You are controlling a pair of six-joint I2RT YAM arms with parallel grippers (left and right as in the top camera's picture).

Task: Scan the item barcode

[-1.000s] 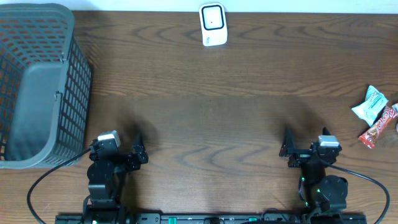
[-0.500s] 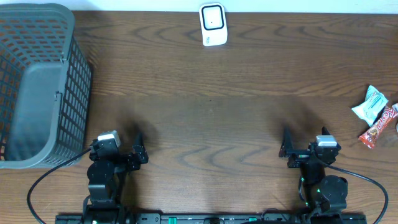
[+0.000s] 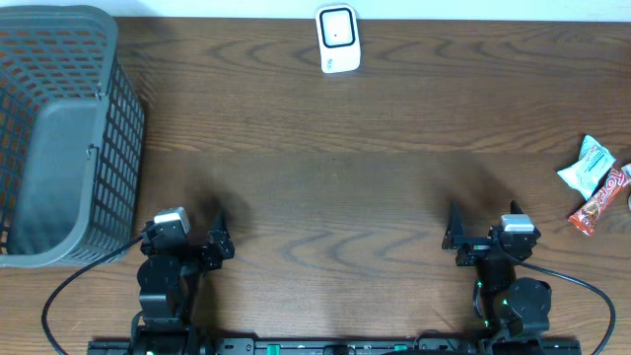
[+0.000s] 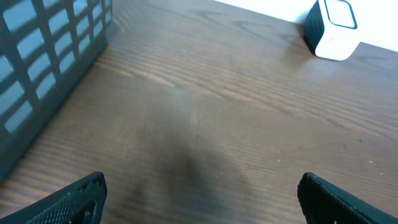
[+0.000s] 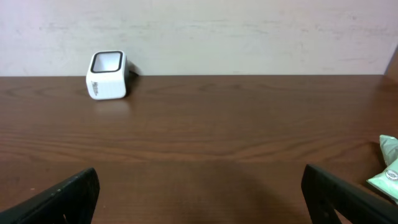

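Note:
The white barcode scanner [image 3: 336, 39] stands at the table's far edge, centre; it also shows as the scanner [image 4: 333, 28] in the left wrist view and the scanner [image 5: 107, 75] in the right wrist view. A mint-green packet [image 3: 589, 165] and a red wrapped item [image 3: 601, 202] lie at the far right edge, and the green packet [image 5: 388, 168] shows at the right of the right wrist view. My left gripper [image 3: 222, 237] [image 4: 202, 186] hovers near the front left, open and empty. My right gripper [image 3: 454, 235] [image 5: 200, 177] is near the front right, open and empty, well left of the items.
A large grey mesh basket [image 3: 59, 138] fills the table's left side, and its wall [image 4: 43, 68] shows close on the left of the left wrist view. Black cables loop from both grippers' wrists out to the sides and down to the front edge.

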